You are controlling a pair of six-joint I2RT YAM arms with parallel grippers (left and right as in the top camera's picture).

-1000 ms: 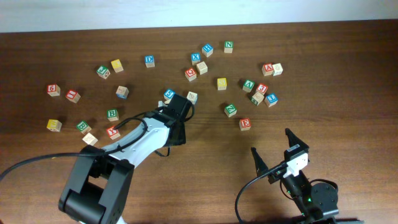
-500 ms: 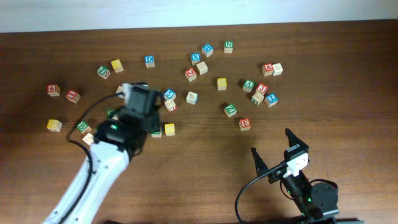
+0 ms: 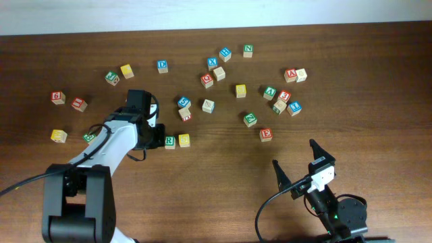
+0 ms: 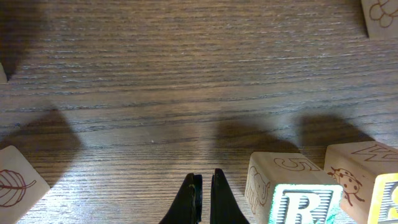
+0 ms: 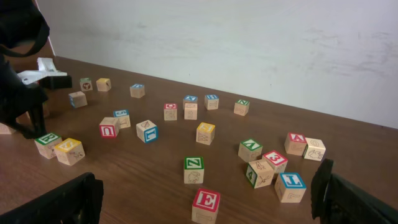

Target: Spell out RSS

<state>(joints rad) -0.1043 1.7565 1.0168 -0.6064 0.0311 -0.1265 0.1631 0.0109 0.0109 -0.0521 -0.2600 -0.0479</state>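
The green-faced R cube (image 3: 170,141) stands left of and close to a yellow-faced cube (image 3: 183,140) near the table's middle. In the left wrist view the R cube (image 4: 297,200) is at the lower right, with the yellow cube (image 4: 380,190) beside it. My left gripper (image 3: 158,138) (image 4: 203,198) is shut and empty, low over the wood just left of the R cube. Another yellow cube (image 3: 240,90) (image 5: 206,132) lies farther back; I cannot read its letter. My right gripper (image 3: 297,165) (image 5: 208,183) is open and empty at the front right.
Several letter cubes are scattered across the back half: a red E (image 3: 266,134), a green Z (image 3: 250,119), a cluster at the right (image 3: 283,100), yellow cubes at the left (image 3: 59,136) and back left (image 3: 127,70). A leaf-marked cube (image 4: 15,183) sits left of my left fingers.
My left arm has swung left and drawn back from the middle. The R cube and the yellow cube beside it, hidden under the arm a second ago, now show. The right arm is still.
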